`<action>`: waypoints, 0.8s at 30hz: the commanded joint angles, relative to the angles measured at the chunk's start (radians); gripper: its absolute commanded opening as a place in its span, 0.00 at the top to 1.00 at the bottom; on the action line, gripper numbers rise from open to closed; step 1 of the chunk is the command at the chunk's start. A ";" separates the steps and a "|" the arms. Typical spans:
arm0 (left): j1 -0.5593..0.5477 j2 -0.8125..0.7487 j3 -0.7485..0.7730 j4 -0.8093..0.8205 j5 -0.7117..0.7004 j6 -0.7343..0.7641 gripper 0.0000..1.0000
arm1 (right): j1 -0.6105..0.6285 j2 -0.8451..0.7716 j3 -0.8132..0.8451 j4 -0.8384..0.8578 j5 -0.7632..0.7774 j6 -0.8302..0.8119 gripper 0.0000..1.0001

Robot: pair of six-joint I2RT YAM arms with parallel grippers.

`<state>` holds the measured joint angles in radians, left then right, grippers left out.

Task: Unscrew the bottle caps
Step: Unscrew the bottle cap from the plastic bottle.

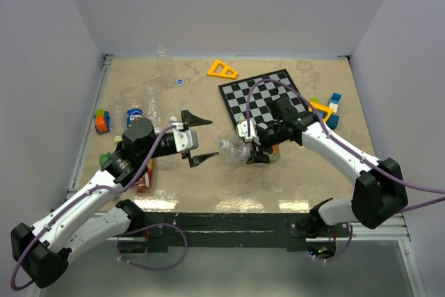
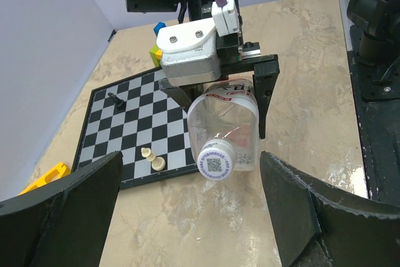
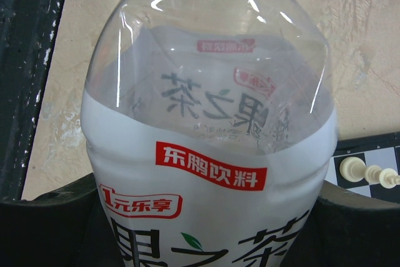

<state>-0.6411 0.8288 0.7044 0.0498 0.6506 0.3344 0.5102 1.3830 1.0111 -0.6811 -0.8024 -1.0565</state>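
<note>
from above, the left pincer (image 1: 203, 140) stands spread wide with nothing between its fingers, tips facing the right pincer (image 1: 254, 149). the right pincer pinches a bottle (image 1: 238, 149) turned on its side, low over the table (image 1: 313, 186). whether it rests there i cannot tell. its neck points at the left pincer. the white cap (image 1: 224, 145) sits on the neck in the gap between the two pincers, just off the left one's tips and apart from them. behind the right pincer lies a chessboard (image 1: 268, 99), and beyond that a yellow triangle (image 1: 222, 69). other bottles (image 1: 149, 102) are grouped behind and to the outer side of the left pincer, one with a blue label too small to read. a loose blue cap (image 1: 180, 81) lies past them.

from the left wrist, its own fingers (image 2: 69, 211) frame the view, far apart. straight ahead between them the cap faces the camera, printed with a square qr code. the right pincer's black fingers press either side of the bottle's body. left of the bottle, one pale chess piece stands at the board's near edge.

from the right wrist, the bottle fills the space between its fingers (image 3: 44, 223). the white label carries a red band reading "东鹏饮料" and a red-outlined badge reading "1元乐享". large dark characters are cut off at the bottom edge, and more print shows through the clear shoulder.
</note>
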 commanded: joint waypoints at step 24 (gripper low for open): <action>0.003 0.164 -0.006 0.136 0.115 -0.014 0.33 | 0.001 -0.006 0.015 0.000 -0.015 -0.013 0.91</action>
<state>-0.6418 0.9909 0.6800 0.1272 0.7444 0.3214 0.5102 1.3830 1.0111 -0.6815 -0.8024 -1.0565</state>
